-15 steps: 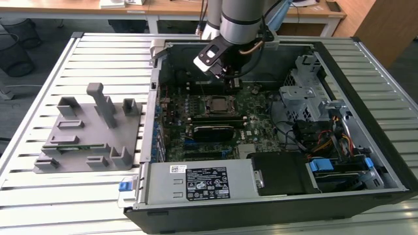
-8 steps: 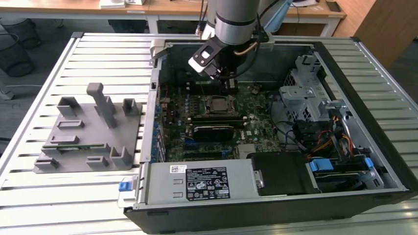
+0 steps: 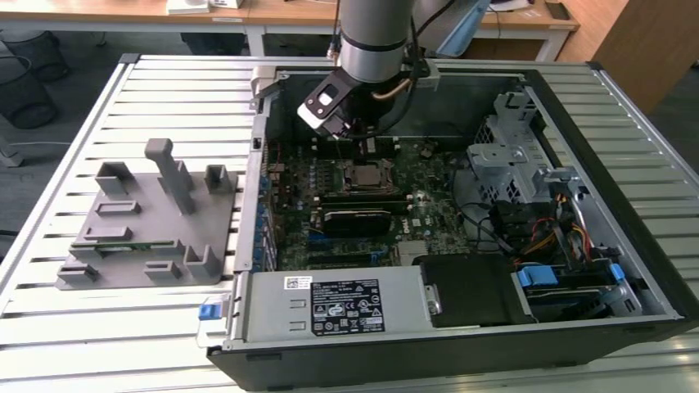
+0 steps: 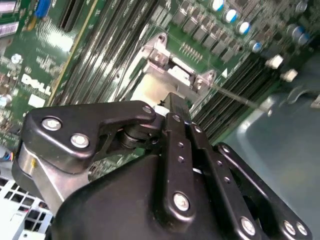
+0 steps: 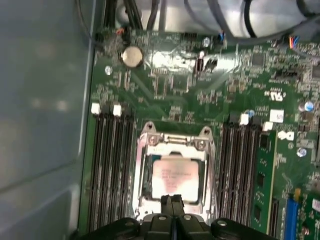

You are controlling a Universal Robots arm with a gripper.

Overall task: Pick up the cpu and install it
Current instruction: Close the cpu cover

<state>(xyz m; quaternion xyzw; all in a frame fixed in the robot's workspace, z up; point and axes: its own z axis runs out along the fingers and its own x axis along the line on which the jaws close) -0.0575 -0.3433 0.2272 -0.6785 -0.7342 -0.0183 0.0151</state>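
Fingertips of my gripper (image 5: 171,200) sit pressed together with nothing between them, black metal links and silver screws closest in both wrist views. I hover right over the near edge of the cpu (image 5: 175,178), just above it; whether I touch it I cannot tell.

Cpu lies flat inside the socket (image 5: 172,175) on the motherboard (image 5: 165,85), so judging by this the placing part looks done. Socket frame (image 5: 174,141) is shiny stamped metal, and it appears to be around the chip, though I cannot tell if it is latched. Locking it down, if that is needed, looks like what is left.

Chip top is flat, square, pale silvery metal with faint print. Dark long memory slots (image 5: 109,165) run on both sides of the socket, white clips at their ends. Board is green, matte, dotted with small parts, with a round silver coin battery (image 5: 132,56) further out. Beyond that, dull grey sheet metal of the computer case (image 3: 611,246).

In the exterior view, a grey plastic fixture (image 3: 153,221) with upright posts stands on the slatted table (image 3: 65,327), well apart from me, on the exterior view's left.
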